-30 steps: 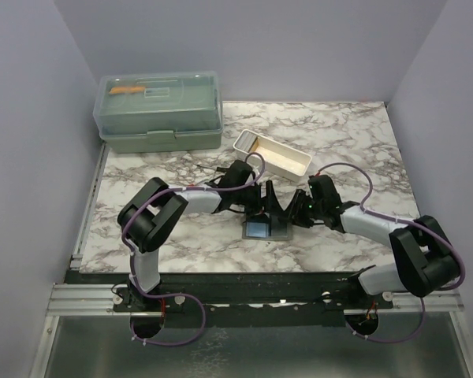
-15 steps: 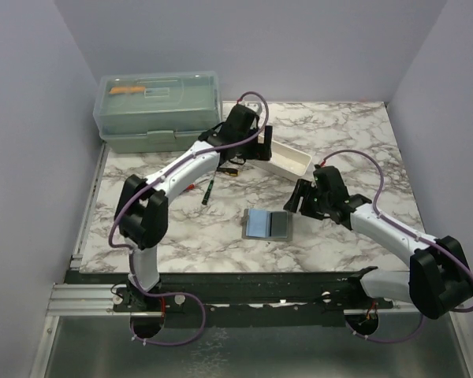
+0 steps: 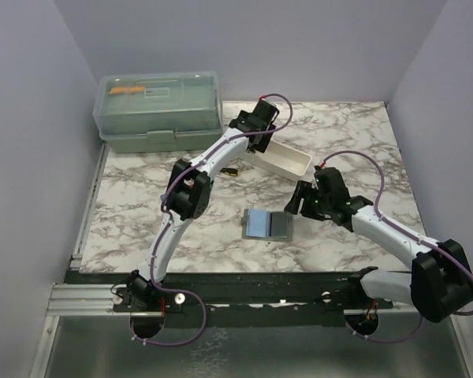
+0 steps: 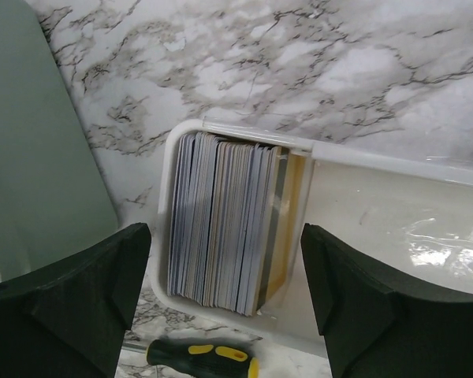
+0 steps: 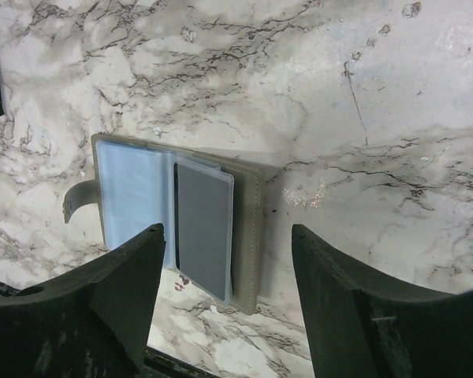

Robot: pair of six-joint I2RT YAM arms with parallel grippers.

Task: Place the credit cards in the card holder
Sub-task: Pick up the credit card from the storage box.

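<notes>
- Left wrist view is showing us the left claw (image 4: 221, 260) hanging wide open and empty straight above the cards (image 4: 221, 224). We are judging that it is lining up so a finger can drop on each side of the stack.
- We are seeing the cards standing on edge, packed tight at one end of the tray (image 4: 394, 161). They are mostly pale, with a tan or gold one facing the free end. The rest of the tray is holding nothing we can make out.
- The tray is sitting on the counter (image 4: 339, 71) near the box (image 4: 31, 157), and a screwdriver (image 4: 201, 358) is lying just outside the tray's wall.
- The box is sitting lidded, with an orange item (image 3: 126, 89) showing through its top.
- Right wrist view is showing the right claw (image 5: 225, 268) only part open, gripping nothing, and hovering over the holder (image 5: 201, 228). We are guessing it is waiting there to steady the holder when a card arrives.
- The holder is lying open and flat near the counter's middle, well apart from the tray, with its strap (image 5: 79, 203) sticking out sideways.
- One half is showing a light blue face, which we are taking for a card already slotted, though we cannot be sure. The other half is showing a grey pocket.
- Most of the task is remaining, as we are judging it, since the stack is sitting in the tray, not the holder.
</notes>
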